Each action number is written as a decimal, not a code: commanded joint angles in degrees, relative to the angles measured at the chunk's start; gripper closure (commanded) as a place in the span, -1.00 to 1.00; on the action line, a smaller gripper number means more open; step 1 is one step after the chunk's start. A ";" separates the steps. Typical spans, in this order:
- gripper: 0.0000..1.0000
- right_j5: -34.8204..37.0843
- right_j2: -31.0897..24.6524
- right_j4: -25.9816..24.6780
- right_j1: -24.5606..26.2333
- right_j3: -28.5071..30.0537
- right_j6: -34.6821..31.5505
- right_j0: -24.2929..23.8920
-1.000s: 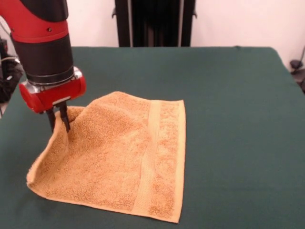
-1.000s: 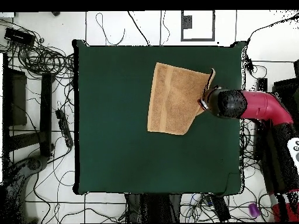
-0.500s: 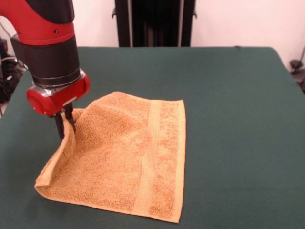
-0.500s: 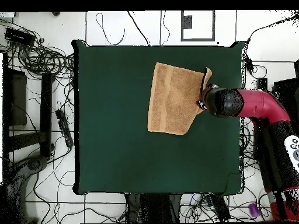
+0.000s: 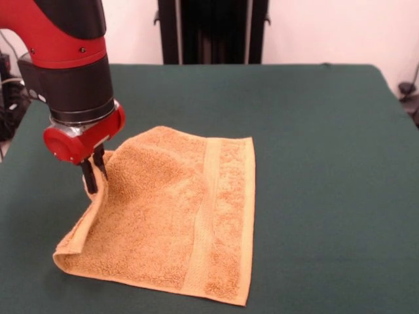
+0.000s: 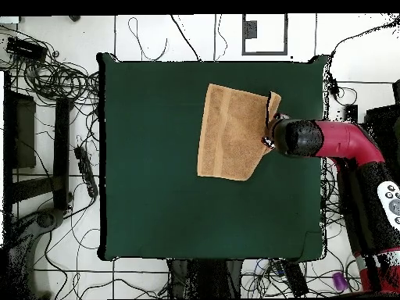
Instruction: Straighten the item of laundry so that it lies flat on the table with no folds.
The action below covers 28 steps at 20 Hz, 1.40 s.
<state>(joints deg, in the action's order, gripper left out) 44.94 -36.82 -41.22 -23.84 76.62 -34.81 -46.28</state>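
Observation:
The orange-tan terry towel (image 5: pixel 173 209) lies on the dark green table (image 5: pixel 314 163), left of centre in the front view. Its left edge is lifted and curls inward, so that side is raised off the cloth. A woven band runs down near its right edge. My gripper (image 5: pixel 93 175) is shut on the towel's raised left edge, under the red and black arm. In the overhead view the towel (image 6: pixel 230 133) lies right of centre near the far edge, and my gripper (image 6: pixel 270 139) sits at its right side, mostly hidden by the arm.
The table (image 6: pixel 156 195) extends widely around the towel. Cables and black stands (image 6: pixel 47 78) lie on the floor beside the table in the overhead view. The black pedestal (image 5: pixel 213 29) stands at the far side.
My gripper has moved right and slightly down in the front view, carrying the towel's left edge inward. The towel's near-left corner has drawn in with it.

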 commanded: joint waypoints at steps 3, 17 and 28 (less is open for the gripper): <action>1.00 7.74 -4.49 -0.45 4.86 1.99 17.86 2.69; 1.00 6.03 -3.22 -0.56 4.25 1.77 14.04 3.62; 1.00 5.48 -2.59 0.07 4.09 1.36 11.20 3.76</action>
<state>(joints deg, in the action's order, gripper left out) 44.99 -36.81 -41.22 -23.84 76.61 -33.58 -45.70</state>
